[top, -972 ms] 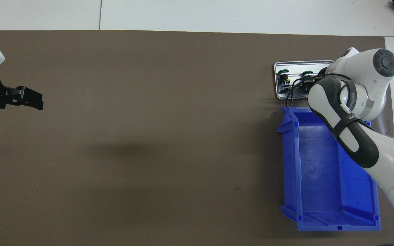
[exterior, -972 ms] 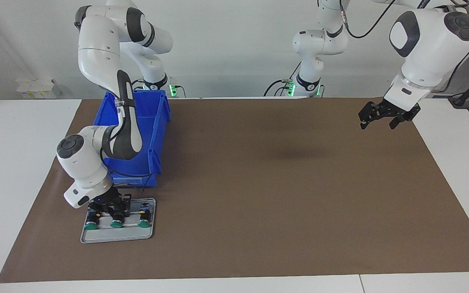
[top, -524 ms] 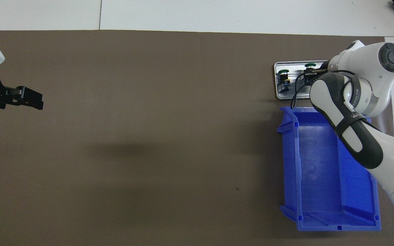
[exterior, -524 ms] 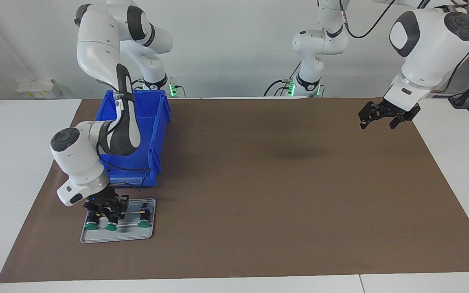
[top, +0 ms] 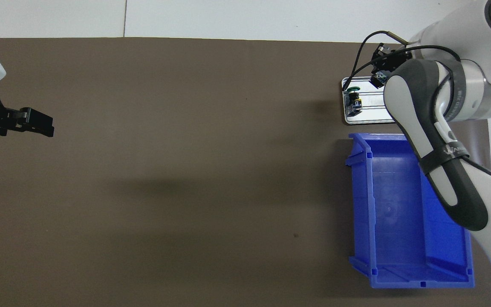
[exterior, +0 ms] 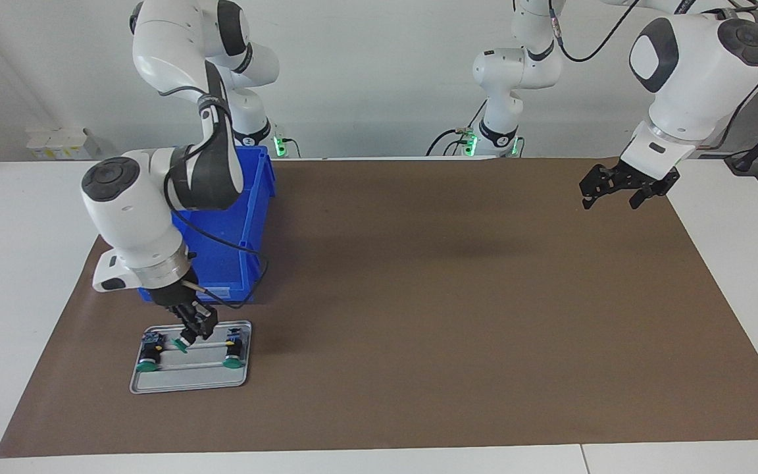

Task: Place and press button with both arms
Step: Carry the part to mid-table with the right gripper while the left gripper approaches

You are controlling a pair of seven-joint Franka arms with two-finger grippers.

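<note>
Button (exterior: 181, 342) sits clamped in right tool (exterior: 189, 334) above tray (exterior: 188, 382) near table's corner; left tool (exterior: 621, 186) waits, fingers apart.

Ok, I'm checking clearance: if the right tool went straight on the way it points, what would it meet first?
Probably the metal tray, on its bare middle strip; the right tool points down over it, gripping a button.
</note>
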